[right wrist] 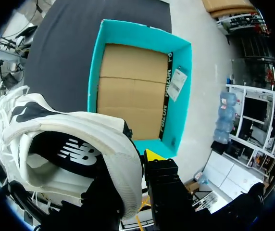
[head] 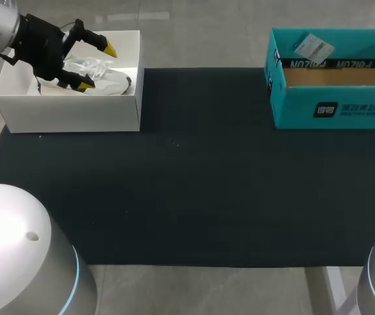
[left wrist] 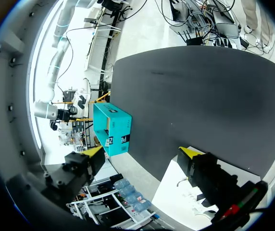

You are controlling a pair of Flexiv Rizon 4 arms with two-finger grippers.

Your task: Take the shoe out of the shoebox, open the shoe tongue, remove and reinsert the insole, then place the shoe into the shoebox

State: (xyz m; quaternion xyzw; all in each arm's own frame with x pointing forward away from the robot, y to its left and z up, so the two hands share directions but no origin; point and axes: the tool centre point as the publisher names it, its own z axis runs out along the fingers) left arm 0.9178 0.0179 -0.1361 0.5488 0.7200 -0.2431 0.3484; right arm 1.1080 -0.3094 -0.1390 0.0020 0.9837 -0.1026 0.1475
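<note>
Our right claw (right wrist: 135,166) is clamped on the white shoe (right wrist: 70,139) at its collar, with the teal shoebox (right wrist: 142,38) open beyond the fingertips. The shoe looks light and floppy, so that firmer rim is probably the best hold. Our left claw (head: 98,65) gapes empty above a second shoe (head: 109,82).

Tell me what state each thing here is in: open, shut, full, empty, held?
white box: open, a shoe inside.
white shoe: lying in the white box.
teal box: open, empty.
held shoe: lifted above the teal box.
left hand: open, over the white shoe.
right hand: shut on the held shoe.
</note>
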